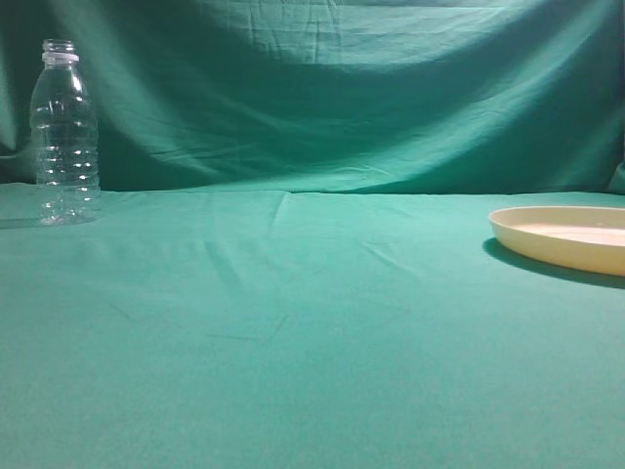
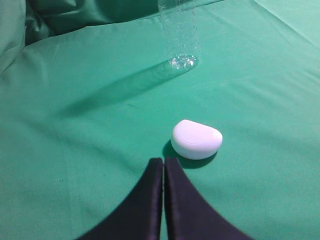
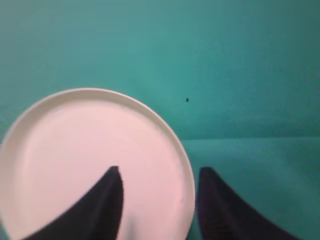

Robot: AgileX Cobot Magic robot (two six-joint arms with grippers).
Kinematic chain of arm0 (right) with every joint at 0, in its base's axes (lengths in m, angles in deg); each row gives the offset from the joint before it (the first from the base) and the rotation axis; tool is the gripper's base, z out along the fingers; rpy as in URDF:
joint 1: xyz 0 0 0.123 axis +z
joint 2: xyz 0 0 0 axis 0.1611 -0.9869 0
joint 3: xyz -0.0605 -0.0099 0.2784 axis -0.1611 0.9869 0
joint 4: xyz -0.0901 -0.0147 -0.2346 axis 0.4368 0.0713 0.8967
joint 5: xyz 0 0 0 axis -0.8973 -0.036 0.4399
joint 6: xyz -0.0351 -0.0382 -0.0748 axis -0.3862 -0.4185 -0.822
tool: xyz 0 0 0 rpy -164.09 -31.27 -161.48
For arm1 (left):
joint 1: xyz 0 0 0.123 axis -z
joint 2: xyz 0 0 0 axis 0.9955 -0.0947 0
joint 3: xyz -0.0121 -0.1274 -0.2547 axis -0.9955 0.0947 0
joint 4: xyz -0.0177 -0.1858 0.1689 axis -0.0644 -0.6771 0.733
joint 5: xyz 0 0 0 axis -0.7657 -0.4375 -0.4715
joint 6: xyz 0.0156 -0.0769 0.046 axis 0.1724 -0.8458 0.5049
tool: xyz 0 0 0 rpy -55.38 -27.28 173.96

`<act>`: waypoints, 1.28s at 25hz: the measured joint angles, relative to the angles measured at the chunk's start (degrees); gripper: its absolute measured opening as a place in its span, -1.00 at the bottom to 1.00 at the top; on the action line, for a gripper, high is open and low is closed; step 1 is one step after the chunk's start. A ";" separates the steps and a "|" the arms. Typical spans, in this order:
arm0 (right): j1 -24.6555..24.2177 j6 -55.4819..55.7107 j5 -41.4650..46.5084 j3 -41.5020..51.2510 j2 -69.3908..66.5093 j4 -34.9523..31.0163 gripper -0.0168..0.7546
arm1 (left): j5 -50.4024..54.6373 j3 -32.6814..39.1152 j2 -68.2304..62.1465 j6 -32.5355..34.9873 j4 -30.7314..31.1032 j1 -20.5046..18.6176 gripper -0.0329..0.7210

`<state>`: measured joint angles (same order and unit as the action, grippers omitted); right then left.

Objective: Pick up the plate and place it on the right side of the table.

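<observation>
The cream-yellow plate lies flat on the green table at the far right, partly cut off by the frame edge. In the right wrist view the plate fills the lower left. My right gripper is open, with one finger over the plate's inside and the other outside its right rim. I cannot tell whether the fingers touch the plate. My left gripper is shut and empty over the cloth. Neither gripper shows in the exterior view.
A clear ribbed plastic bottle stands upright at the far left; it also shows in the left wrist view. A small white rounded object lies just ahead of my left fingertips. A wrinkled dark green backdrop hangs behind.
</observation>
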<state>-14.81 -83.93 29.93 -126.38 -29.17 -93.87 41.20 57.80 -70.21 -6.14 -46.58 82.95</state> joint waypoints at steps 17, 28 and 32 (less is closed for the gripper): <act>0.00 -4.92 12.62 -6.53 39.01 -11.24 -0.96 | 0.00 0.00 0.00 0.00 0.00 0.00 -0.91; 0.00 -10.15 -2.89 20.65 68.49 -14.63 -0.96 | 0.00 0.00 0.00 0.00 0.00 0.00 -0.91; 0.00 -18.05 -5.44 27.83 76.71 -20.52 -0.96 | 0.00 0.00 0.00 0.00 0.00 0.00 -0.91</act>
<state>-14.81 -101.98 24.49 -98.55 47.55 -114.40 41.20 57.80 -70.21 -6.14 -46.58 82.95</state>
